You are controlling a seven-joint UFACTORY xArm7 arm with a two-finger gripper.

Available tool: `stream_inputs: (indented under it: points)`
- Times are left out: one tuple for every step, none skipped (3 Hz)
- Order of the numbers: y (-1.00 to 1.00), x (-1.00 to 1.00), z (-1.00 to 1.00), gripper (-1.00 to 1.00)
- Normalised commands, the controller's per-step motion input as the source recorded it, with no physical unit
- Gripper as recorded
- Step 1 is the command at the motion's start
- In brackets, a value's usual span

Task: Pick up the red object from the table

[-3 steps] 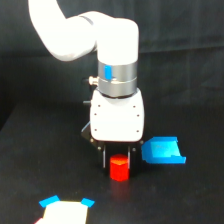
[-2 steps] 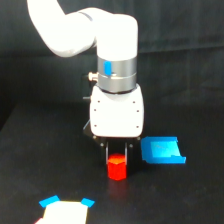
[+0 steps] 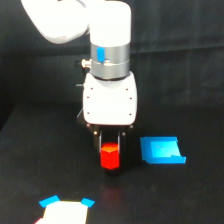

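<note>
Red object [image 3: 110, 157] is held just above bench [image 3: 30, 170] at centre, near the front, between the dark fingers [image 3: 110, 145], its top tucked between them. Fingers in contact; it is gripped. Lift step; next: keep closure, lift higher.

Blue tray [image 3: 162, 151] — white blue-cornered piece [image 3: 65, 211]

Behind everything hangs a black cloth [image 3: 190, 45]. It has soft folds and wrinkles in it, and they show as faint gray lines. Below it lies the surface [image 3: 40, 170], which is flat, black and dull, with no marks on it. The cloth and the surface are almost the same dark color, so the line where they meet is hard to see. The light is soft and makes a faint shine on the surface near the front.
</note>
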Motion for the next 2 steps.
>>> stream_inputs:
  points:
    - [-1.0,-0.46,1.0,-0.41]
    - [0.36,0.65,1.0,-1.0]
